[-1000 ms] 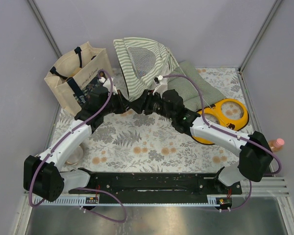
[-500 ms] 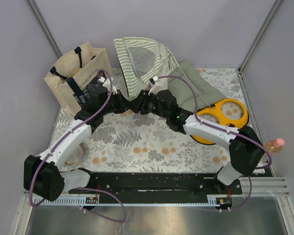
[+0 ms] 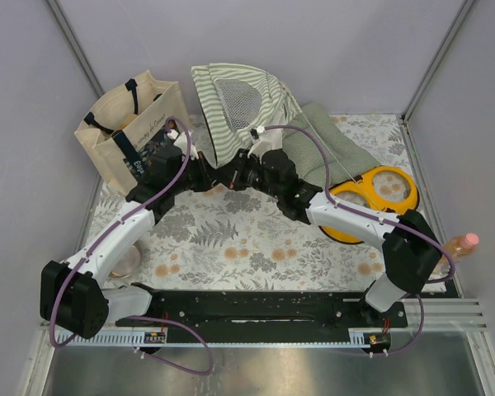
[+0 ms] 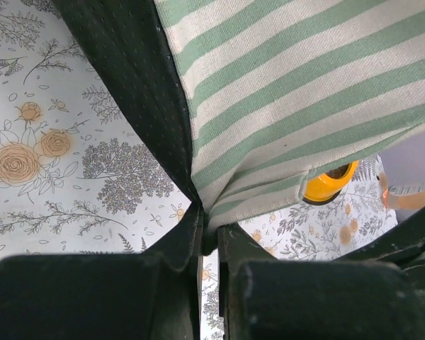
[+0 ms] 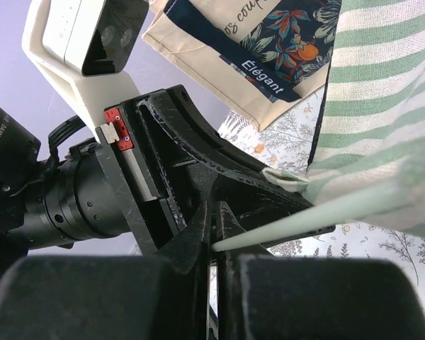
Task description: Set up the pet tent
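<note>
The pet tent (image 3: 239, 103) stands half-raised at the back of the table (image 3: 231, 239), its lower hem pinched by the closed left gripper (image 4: 209, 230) and closed right gripper (image 5: 214, 241), so spreading its base apparently remains.

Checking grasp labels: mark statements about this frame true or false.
The left end effector is shut on the pet tent's striped fabric. True.
The other one hangs open, clear of the tent. False: the right end effector is shut on the tent's edge.
The tote bag stands left of the tent in the top view. True.
A yellow object lies inside the bag. False: the yellow object lies on the table, right of the tent.
</note>
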Available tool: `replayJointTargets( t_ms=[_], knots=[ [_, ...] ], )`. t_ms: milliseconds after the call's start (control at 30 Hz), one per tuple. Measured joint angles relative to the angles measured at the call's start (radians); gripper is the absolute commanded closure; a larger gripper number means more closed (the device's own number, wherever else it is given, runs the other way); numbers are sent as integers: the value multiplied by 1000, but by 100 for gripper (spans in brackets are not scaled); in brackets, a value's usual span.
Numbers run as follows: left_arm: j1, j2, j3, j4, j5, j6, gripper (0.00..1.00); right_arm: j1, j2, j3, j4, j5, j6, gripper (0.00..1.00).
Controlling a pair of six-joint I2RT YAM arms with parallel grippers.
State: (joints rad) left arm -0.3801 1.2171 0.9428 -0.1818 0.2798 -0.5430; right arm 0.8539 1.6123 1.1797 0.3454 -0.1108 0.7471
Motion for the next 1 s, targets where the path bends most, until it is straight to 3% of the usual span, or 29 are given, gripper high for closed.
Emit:
replayJointTargets(
  t_ms=[600,1000],
  knots=[
    [-20,-89,-3,45,60,136,100,15,-122,-26,-73,135,-45,100],
    [-21,-106,-43,98,80,170,100,14,-149,-26,-143,145,-79,100]
  ],
)
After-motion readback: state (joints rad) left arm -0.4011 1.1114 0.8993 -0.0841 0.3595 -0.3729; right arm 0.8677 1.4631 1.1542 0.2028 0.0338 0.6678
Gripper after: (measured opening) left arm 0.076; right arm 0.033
